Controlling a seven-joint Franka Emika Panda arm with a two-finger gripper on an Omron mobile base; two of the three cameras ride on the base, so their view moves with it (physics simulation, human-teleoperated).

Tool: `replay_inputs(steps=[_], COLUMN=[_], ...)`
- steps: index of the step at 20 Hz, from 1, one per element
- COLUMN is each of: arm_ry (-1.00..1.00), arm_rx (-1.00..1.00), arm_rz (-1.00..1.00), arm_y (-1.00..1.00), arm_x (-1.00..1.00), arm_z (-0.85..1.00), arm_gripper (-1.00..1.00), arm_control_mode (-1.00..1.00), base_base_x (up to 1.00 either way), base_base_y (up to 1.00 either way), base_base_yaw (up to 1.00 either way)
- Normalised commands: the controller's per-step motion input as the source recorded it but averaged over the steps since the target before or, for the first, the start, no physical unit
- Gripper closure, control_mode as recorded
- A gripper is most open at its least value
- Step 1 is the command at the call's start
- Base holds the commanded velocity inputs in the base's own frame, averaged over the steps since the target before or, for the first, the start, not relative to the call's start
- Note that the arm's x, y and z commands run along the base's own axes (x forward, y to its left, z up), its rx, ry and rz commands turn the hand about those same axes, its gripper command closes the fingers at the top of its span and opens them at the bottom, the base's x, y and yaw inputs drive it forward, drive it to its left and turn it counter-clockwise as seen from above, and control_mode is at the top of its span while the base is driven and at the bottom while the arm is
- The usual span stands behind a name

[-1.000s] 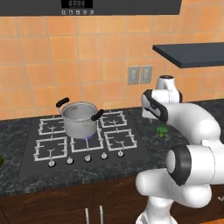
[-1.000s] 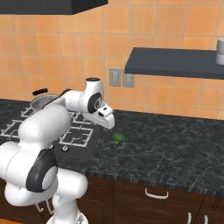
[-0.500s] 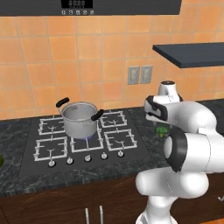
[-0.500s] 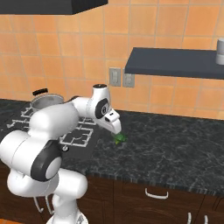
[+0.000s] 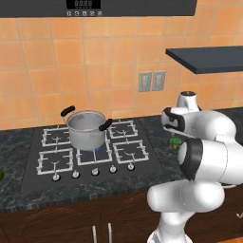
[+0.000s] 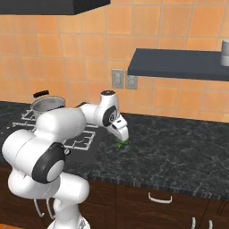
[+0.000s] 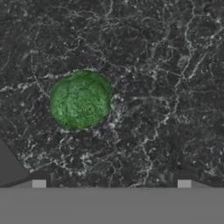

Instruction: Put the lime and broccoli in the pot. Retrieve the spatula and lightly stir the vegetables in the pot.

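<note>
Claw [image 6: 123,137]: wide open, holding nothing; it has swung down over the table since a second ago.
Pot [image 5: 86,129]: on the stove, well apart.
Green vegetable [image 7: 80,99]: on the table [image 7: 175,65], at 10 o'clock in the hand view, ready to grab.

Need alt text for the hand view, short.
A round, mottled green vegetable, likely the broccoli, lies on a dark speckled stone counter, seen from directly above. It sits left of centre, ahead of the open pincer, untouched.
</note>
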Motion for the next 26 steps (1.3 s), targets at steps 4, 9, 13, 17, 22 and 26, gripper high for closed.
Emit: replay_inputs(steps=[4,9,13,17,22,26], arm_ry=[-0.07,-0.02,-0.04,-0.09,-0.09,0.0], arm_rx=[0.0,0.01,0.05,0.04,0.04,0.05], arm_rz=[-0.09,-0.07,-0.05,-0.07,-0.07,-0.07], arm_y=[-0.1,-0.01,0.0,0.0,0.0,0.0], arm_x=[0.12,0.22,0.24,0.15,0.15,0.25], arm_z=[-0.18,-0.23,-0.13,-0.13,-0.15,-0.25], arm_gripper=[-1.0,-1.0,-1.0,-1.0,-1.0,-1.0], arm_control_mode=[-1.0,-1.0,-1.0,-1.0,-1.0,-1.0], base_base_x=[0.0,0.0,0.0,0.0,0.0,0.0], base_base_y=[0.0,0.0,0.0,0.0,0.0,0.0], base_base_yaw=[0.0,0.0,0.0,0.0,0.0,0.0])
